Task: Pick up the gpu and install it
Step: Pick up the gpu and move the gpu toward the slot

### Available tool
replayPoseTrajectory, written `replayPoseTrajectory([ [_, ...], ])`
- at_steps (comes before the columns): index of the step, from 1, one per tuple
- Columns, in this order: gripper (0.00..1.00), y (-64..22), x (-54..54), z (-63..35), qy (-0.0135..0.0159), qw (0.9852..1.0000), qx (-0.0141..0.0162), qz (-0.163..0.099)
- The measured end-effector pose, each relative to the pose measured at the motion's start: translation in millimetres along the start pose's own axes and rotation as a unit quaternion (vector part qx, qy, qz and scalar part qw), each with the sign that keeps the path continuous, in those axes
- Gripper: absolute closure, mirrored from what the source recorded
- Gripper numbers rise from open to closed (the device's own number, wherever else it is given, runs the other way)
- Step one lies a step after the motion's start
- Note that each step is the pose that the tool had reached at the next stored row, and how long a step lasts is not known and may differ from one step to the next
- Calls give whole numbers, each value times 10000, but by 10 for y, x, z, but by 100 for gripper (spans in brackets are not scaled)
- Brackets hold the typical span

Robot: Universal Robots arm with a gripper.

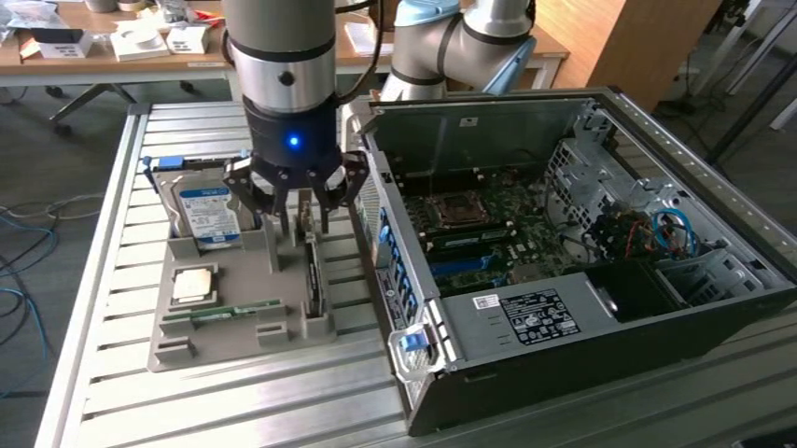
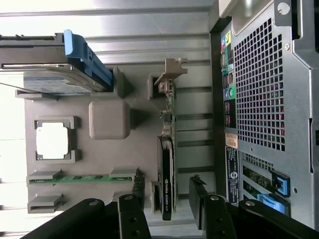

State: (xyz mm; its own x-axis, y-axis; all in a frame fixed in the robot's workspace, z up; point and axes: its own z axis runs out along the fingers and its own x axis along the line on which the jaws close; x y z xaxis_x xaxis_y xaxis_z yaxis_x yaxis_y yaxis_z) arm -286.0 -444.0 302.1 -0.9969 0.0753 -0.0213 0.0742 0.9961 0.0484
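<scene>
In the exterior view, a slatted metal table (image 1: 100,308) carries a grey holder tray (image 1: 243,271) at about eight o'clock of the picture. At the tray's eleven o'clock corner a hard drive (image 1: 205,217) with a blue label stands in its slot. Toward six o'clock from it lies a square silver processor chip (image 1: 196,283). Further toward six, a narrow green memory stick (image 1: 224,311) sits in its groove.

Along the tray's three o'clock edge the gpu (image 1: 313,275) stands on its long edge in a slot, just beside the computer case. Its metal bracket is at the hard drive's end of the tray.

The gripper (image 1: 299,213) hangs straight above the card, with a blue light lit on its body. Its fingers (image 2: 132,214) are spread wide, one on each side of the card. The wrist view shows a gap between each finger and the card, and they hold nothing.

From two to five o'clock lies the computer case (image 1: 598,317), its side open and its motherboard (image 1: 498,233) exposed. At eleven o'clock, beyond the table, a wooden desk (image 1: 88,58) holds small boxes.
</scene>
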Motion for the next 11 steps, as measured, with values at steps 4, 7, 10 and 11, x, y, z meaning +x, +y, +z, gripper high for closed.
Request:
replayPoseTrajectory([
  [4,51,-4,2,72,0,10000,0,0],
  [7,51,-6,3,117,0,10000,0,0],
  [10,51,-6,3,117,1,10000,1,0],
  [11,51,-6,-6,119,0,10000,0,0],
])
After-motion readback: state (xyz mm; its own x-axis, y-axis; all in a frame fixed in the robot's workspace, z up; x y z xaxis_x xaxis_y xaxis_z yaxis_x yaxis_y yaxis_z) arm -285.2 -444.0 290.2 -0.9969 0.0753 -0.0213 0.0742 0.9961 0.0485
